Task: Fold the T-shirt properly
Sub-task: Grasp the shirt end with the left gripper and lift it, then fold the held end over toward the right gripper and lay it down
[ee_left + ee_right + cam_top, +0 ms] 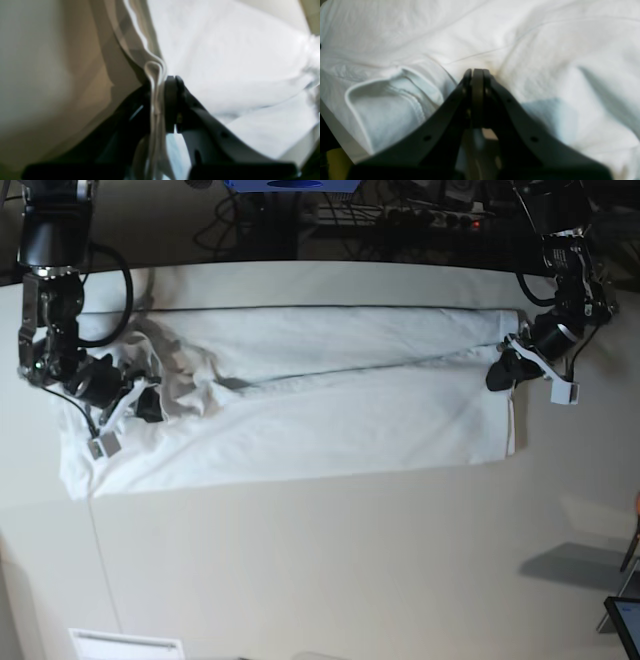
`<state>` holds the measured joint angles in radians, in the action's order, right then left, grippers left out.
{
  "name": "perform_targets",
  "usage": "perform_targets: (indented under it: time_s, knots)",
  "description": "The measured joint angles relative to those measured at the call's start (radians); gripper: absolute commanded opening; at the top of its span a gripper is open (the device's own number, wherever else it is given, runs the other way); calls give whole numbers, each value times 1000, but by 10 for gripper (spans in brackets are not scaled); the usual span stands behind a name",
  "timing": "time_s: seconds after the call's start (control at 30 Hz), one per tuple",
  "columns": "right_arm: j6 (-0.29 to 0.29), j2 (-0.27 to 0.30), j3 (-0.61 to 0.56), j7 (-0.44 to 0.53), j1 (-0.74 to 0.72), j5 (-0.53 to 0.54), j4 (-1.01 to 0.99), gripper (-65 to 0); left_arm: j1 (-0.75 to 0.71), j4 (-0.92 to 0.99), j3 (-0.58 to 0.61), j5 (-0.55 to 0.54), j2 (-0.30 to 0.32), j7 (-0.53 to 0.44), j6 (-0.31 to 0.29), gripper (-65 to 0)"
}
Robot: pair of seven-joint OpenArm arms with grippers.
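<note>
Shirt: the white shirt [300,400] lies spread lengthwise across the table [330,560], already doubled into a long band, one end bunched and rumpled on the base view's left, the other end a straight edge on its right

Left gripper: the left gripper [161,100] is at the straight right-hand edge; in its wrist view a folded ridge of cloth stands between the jaws, which are pressed onto it, so it is clamped on the shirt's edge

Right gripper: the right gripper [476,75] sits in the bunched end, jaws drawn fully together; the tips press into cloth, but whether any layer is caught between them I cannot tell

Risk, uneven hold: if only the left end is truly pinched, lifting would drag the shirt askew and skew the fold

Risk, layers: the left pinch may take only some of the stacked layers, so the lower ones could stay behind and slide apart

Risk, bunching: the wrinkled heap near the right gripper could get folded in as it is, leaving a lumpy result

Around: dark cables [120,290] loop by the right arm, and equipment sits along the table's far edge

In the way: nothing rests on the shirt; the bare tabletop in front looks free for the next fold
</note>
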<state>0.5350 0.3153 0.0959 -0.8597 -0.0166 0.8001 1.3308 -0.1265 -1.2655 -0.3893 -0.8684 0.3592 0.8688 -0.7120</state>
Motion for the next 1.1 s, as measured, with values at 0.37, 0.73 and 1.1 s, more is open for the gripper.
perform_targets:
  time_s: [0.37, 0.73, 1.1]
  knots:
    - [0, -1, 0, 1, 2, 4, 0, -640, -112, -532, 24, 426, -106, -10, 18, -650]
    - [0, -3, 0, 1, 2, 4, 0, -640, -85, -692, 254, 590, -129, 77, 18, -650]
    - [0, -3, 0, 1, 3, 3, 0, -640, -17, -694, 382, 592, -257, 81, 19, -650]
